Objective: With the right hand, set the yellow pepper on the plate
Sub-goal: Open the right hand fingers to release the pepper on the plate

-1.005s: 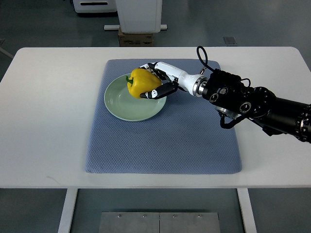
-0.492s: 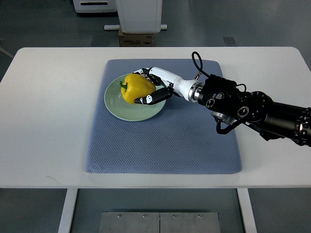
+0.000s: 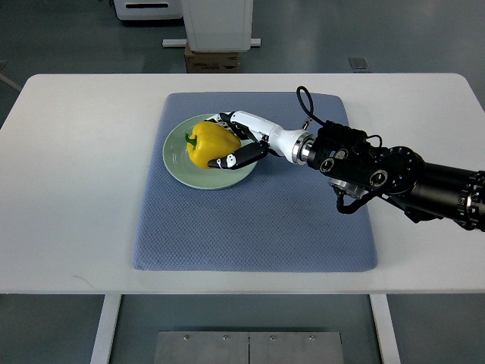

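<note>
Top view shows the white-and-black right hand (image 3: pixel 241 141), its arm entering from the frame's right edge, with fingers wrapped around the glossy yellow bell pepper (image 3: pixel 211 144), which sits over the round pale-green plate (image 3: pixel 180 168) on a blue-grey woven mat (image 3: pixel 258 220), upper centre-left of the white table (image 3: pixel 76 174).

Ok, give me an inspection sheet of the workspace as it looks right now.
Surface: white table with a blue mat on it.
Job's things: yellow pepper over the green plate, which sits on the mat.
Clutter: nothing seen.
Hands: right hand wrapped around the pepper; left not in view.
Cables: black cable loop at the right wrist.
Surroundings: grey floor, white equipment base beyond the table.
</note>
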Motion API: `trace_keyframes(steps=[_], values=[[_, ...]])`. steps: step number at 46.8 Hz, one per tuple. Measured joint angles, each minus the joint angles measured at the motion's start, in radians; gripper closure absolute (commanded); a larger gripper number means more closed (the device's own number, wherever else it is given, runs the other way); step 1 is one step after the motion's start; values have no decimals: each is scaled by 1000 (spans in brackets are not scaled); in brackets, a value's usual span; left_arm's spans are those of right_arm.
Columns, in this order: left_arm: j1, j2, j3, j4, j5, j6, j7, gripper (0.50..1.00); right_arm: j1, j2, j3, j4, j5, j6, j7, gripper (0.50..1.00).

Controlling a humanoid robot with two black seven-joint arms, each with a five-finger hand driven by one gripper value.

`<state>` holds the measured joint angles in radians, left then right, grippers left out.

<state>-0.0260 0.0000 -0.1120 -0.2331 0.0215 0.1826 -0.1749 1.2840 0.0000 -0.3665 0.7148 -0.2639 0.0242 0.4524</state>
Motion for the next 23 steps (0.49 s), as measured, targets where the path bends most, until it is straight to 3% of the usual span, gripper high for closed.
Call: trace_keyframes(steps=[23], values=[[0, 0, 0, 0, 0, 0, 0, 500, 11, 0, 4, -8, 5, -3, -55, 1000]])
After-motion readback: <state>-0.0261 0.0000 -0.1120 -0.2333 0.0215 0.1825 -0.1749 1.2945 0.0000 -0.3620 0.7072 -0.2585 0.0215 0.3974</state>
